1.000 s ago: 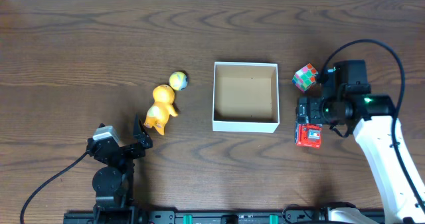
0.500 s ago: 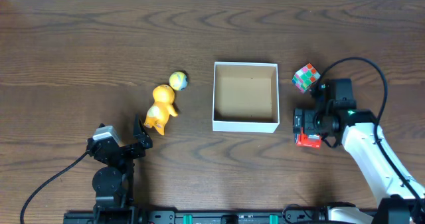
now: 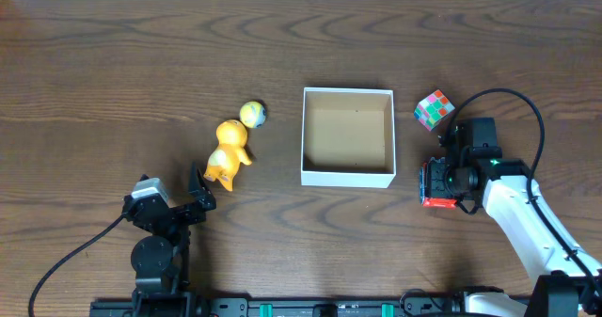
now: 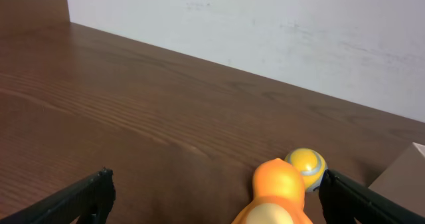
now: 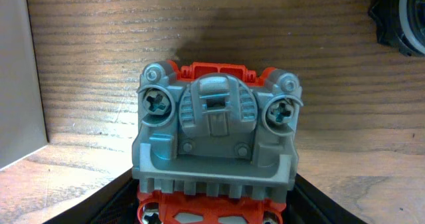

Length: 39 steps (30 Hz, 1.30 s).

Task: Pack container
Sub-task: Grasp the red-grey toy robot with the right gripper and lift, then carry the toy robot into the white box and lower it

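Packing has hardly begun, to judge by the layout: on the wooden table [image 3: 113, 63] the container [image 3: 348, 178] sits in the middle with its brown floor bare and every toy outside it. The step in hand looks like the first pick. The right gripper [image 3: 440, 183] is down over the red and grey toy [image 5: 216, 131], just beside the container's right wall, with a dark finger on either side of it. The wrist view crops the contact, so I cannot tell whether the pads are pinching the toy or only flanking it. The left gripper [image 4: 216, 181] stays well above the table with its fingers spread wide and nothing between them, facing the orange figure [image 3: 227, 152]. Smaller things wait: a colour cube [image 3: 433, 109] near the container's far right corner and a yellow ball [image 3: 252, 113] beside the figure. Next, I judge, comes a firm squeeze, a lift clear of the thin wall, then a short move left over the floor
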Motion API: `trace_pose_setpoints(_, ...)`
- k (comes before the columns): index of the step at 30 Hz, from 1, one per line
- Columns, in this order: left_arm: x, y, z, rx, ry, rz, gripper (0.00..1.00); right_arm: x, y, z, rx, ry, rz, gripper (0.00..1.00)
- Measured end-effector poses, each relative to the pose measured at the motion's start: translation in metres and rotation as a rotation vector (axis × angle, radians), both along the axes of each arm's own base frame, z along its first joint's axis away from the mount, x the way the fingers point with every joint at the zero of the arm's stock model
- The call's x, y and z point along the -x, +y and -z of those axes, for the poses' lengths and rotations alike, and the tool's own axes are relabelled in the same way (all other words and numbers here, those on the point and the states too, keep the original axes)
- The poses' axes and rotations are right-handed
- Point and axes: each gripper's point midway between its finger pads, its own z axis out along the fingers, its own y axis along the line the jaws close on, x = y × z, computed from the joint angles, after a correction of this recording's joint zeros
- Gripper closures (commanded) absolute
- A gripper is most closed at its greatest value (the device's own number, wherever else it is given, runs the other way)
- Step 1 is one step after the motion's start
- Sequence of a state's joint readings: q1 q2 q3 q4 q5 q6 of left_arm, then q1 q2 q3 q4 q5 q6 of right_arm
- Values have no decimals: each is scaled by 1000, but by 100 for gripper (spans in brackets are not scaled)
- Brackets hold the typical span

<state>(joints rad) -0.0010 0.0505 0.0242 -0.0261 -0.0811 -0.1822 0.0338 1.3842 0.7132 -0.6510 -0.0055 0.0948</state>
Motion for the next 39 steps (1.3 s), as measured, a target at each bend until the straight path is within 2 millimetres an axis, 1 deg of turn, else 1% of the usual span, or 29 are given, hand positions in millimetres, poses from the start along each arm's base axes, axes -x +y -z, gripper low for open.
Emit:
trace_pose_setpoints(8, 0, 0, 0, 0, 0, 0, 2, 1, 0, -1, 0, 8, 0, 48)
trace_pose_setpoints(12, 0, 0, 0, 0, 0, 0, 2, 5, 1, -6, -3, 39, -1, 48)
trace_pose_setpoints(14, 0, 0, 0, 0, 0, 0, 2, 0, 1, -15, -5, 35, -1, 49)
trace_pose_setpoints(20, 0, 0, 0, 0, 0, 0, 2, -33, 6, -67, -19, -55, -10, 51)
trace_pose_setpoints(21, 0, 0, 0, 0, 0, 0, 2, -37, 7, -72, -20, -68, -15, 52)
trace_pose_setpoints(23, 0, 0, 0, 0, 0, 0, 2, -47, 15, -87, -23, -104, -37, 53)
trace_pose_setpoints(26, 0, 0, 0, 0, 0, 0, 2, -58, 32, -107, -32, -158, -89, 54)
trace_pose_setpoints(29, 0, 0, 0, 0, 0, 0, 2, -70, 55, -126, -46, -225, -149, 54)
trace_pose_setpoints(32, 0, 0, 0, 0, 0, 0, 2, -81, 81, -143, -71, -300, -200, 57)
trace_pose_setpoints(35, 0, 0, 0, 0, 0, 0, 2, -84, 103, -150, -97, -338, -237, 59)
trace_pose_setpoints(39, 0, 0, 0, 0, 0, 0, 2, -81, 130, -154, -134, -362, -273, 61)
